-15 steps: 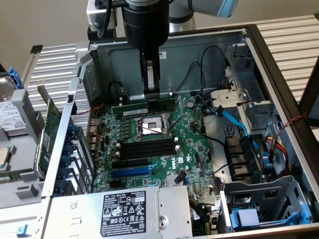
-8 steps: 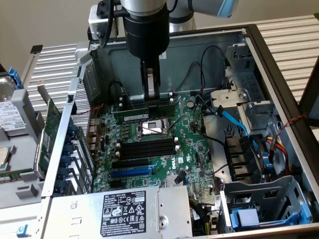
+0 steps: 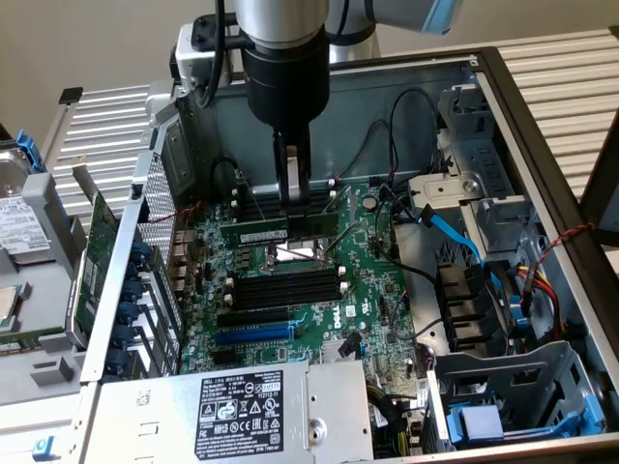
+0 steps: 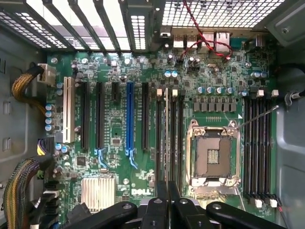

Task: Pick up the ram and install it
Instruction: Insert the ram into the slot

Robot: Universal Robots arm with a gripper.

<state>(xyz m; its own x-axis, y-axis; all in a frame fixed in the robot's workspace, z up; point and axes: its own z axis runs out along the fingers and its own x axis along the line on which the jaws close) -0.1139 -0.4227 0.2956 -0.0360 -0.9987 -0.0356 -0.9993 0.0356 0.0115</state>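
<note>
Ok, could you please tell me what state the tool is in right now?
Tool: closed, holding the RAM stick.

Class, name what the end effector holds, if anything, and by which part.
The end effector holds the ram by its upper long edge, near mid-length.

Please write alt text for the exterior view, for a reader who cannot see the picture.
The robot arm's tool, shut on the ram, holds this green stick level just above the motherboard in an open computer case, near the black memory slots. A blue cable lies at the exterior view's right.
</note>
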